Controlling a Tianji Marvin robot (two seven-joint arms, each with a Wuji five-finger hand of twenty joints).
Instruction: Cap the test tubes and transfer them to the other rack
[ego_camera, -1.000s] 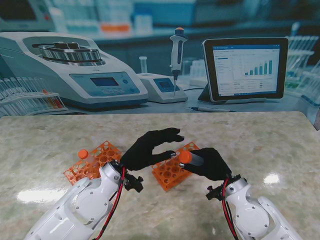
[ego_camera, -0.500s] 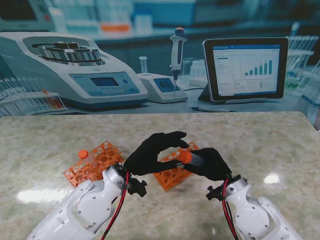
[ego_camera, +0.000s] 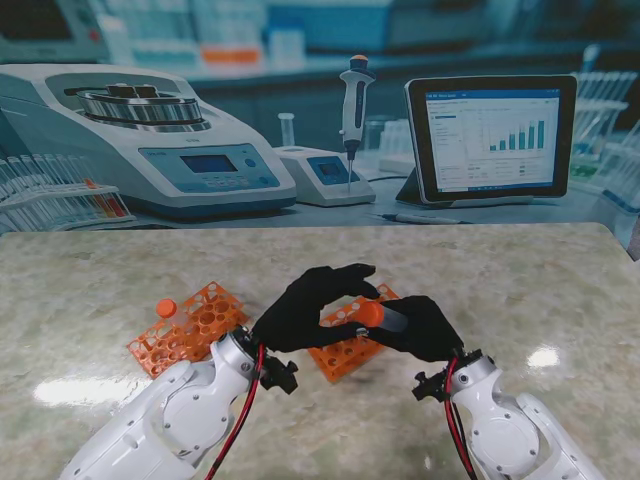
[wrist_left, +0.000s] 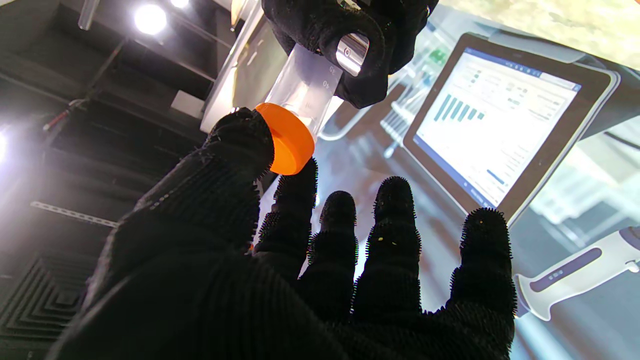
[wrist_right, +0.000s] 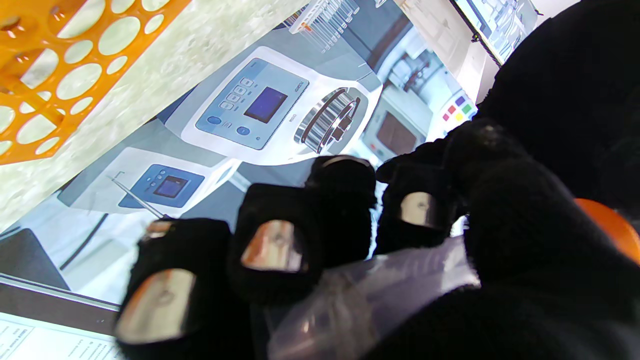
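Note:
My right hand (ego_camera: 422, 328) is shut on a clear test tube (wrist_left: 306, 82), held roughly level above the table. An orange cap (ego_camera: 370, 313) sits on the tube's open end. My left hand (ego_camera: 308, 305) has come in from the left. Its thumb and index finger are near the cap (wrist_left: 289, 140), not gripping it, while its other fingers (wrist_left: 395, 210) stay spread. In the right wrist view the tube (wrist_right: 370, 295) lies across the closed fingers (wrist_right: 272, 250). Under both hands lies an orange rack (ego_camera: 340, 352). A second orange rack (ego_camera: 195, 322) to the left holds one capped tube (ego_camera: 166, 308).
Both racks rest on the marble table (ego_camera: 540, 270). Along the back runs a printed lab backdrop showing a centrifuge (ego_camera: 150, 135), a pipette (ego_camera: 354, 100) and a tablet (ego_camera: 490, 135). The empty holes of the nearer rack (wrist_right: 60, 65) show in the right wrist view.
My left hand has shifted a little to the right and its thumb and index finger are still open near the cap. The right hand and tube have stayed put.

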